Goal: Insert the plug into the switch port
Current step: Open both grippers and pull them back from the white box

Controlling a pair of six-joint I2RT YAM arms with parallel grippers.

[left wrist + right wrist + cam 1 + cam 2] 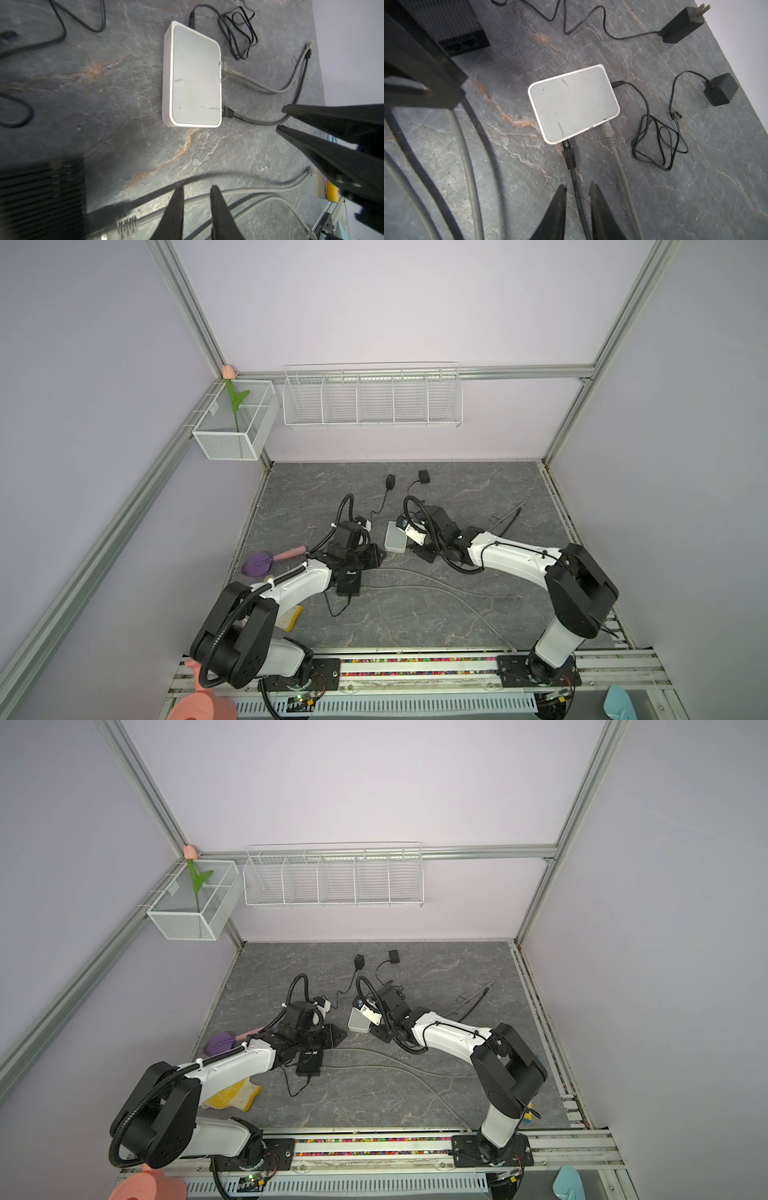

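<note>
Both claws are open just a little. The right claw point(577, 188) has its two tips on each side of the black cable point(574, 178) but does not squeeze it. That cable ends in the black plug point(568, 148), which sits in a port at one corner of the white switch point(574, 104). A grey plug point(608, 133) sits in a port on the same edge, near the other corner.

The left claw point(197, 189) holds nothing. A grey cable point(259, 190) runs on the table point(695, 187) under its tips, and bare table lies between it and the switch.

A messy black cord point(658, 141) lies just beside the grey plug. A square power brick point(720, 89) sits near the table's edge. A black box point(460, 27) lies near the left claw, well apart from the switch.
</note>
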